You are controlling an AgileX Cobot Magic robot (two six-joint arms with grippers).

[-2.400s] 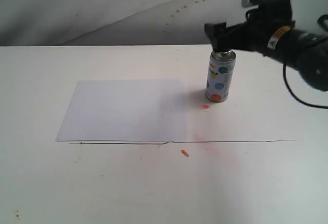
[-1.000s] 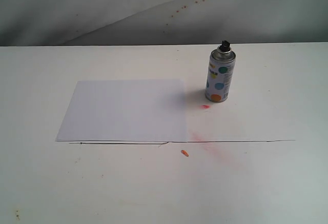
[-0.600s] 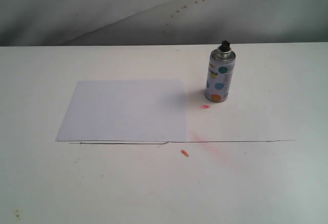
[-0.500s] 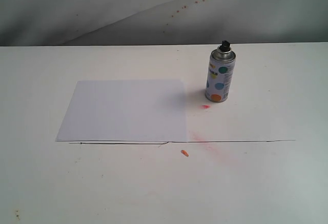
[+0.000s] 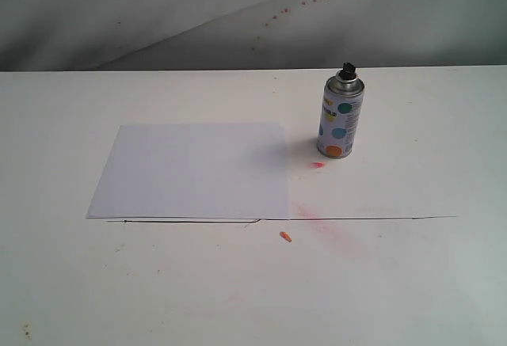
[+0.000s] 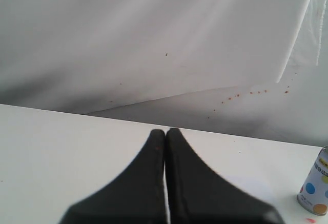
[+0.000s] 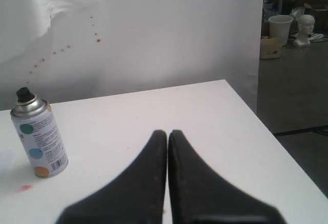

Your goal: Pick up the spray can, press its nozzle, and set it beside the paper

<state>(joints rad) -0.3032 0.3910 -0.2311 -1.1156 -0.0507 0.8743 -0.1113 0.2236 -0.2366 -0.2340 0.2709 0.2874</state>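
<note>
The spray can stands upright on the white table, just right of the paper, with its small black nozzle on top. No arm shows in the exterior view. The right wrist view holds the can off to one side, well apart from my right gripper, which is shut and empty. My left gripper is shut and empty too; much of the can's body shows at that frame's border.
Red-orange paint marks lie on the table by the can and near a thin black line. A curled white backdrop sheet hangs behind. The table's edge drops to the floor in the right wrist view.
The right arm, which was at the can's top 2.4 s ago, has pulled out of the exterior view. The can and paper have stayed put.
</note>
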